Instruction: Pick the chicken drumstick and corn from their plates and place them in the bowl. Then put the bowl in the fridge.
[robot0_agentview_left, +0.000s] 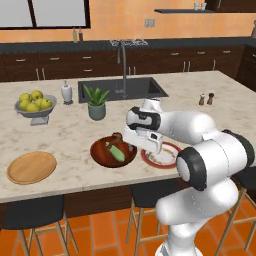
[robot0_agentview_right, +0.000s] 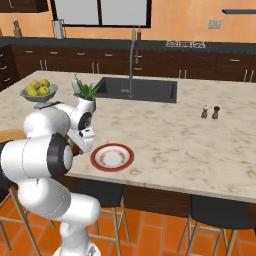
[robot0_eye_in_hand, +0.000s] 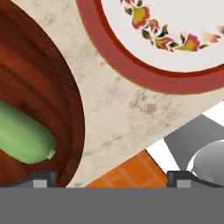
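1. The end effector (robot0_agentview_left: 134, 145) hangs low over the desk (robot0_agentview_left: 65, 135), at the gap between the wooden bowl (robot0_agentview_left: 102, 155) and the red-rimmed plate (robot0_agentview_left: 172, 150). In the hand view its two tips sit wide apart with nothing between them: spread and empty.
2. The corn (robot0_agentview_left: 116, 151) lies inside the bowl, long axis running diagonally across the bowl floor. A dark reddish lump at the bowl's far rim may be the chicken drumstick (robot0_agentview_left: 116, 137); too small to confirm.
3. Both plates are bare: the red-rimmed plate (robot0_agentview_right: 111, 157) and the tan wooden plate (robot0_agentview_left: 31, 167), which lies well apart to the left.
4. Judgement: loading looks complete; the next move is gripping the bowl. Its near rim lies just beside the end effector, to the left in the left base view.
5. The hand view shows the bowl's rim (robot0_eye_in_hand: 76, 118) and the corn's blunt end (robot0_eye_in_hand: 24, 138) close up; the right base view hides the bowl behind the arm.
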